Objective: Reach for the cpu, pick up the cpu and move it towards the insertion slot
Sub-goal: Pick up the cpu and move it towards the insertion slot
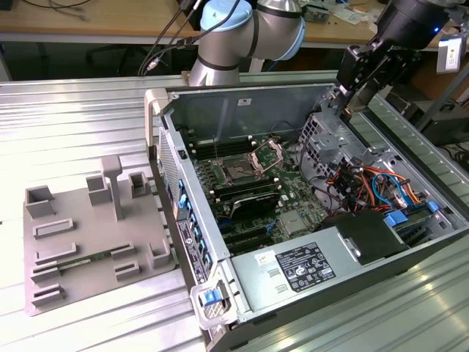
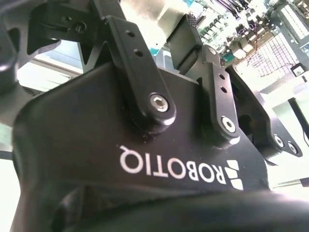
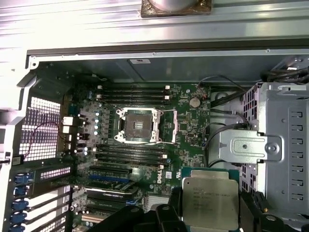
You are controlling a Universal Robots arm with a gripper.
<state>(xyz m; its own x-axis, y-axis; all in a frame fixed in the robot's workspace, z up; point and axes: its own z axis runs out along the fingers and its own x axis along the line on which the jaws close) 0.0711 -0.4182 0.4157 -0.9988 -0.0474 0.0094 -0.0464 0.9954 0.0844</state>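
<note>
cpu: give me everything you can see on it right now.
In the first wrist view the cpu is a flat square chip with a silvery metal top carrying dark print and a thin green rim. It sits face-up and level between the gripper's dark fingers, which flank two opposite edges, so it looks gripped. It hangs above the green motherboard, clear of the open slot, whose bracket stands open. Its underside is hidden.
</note>
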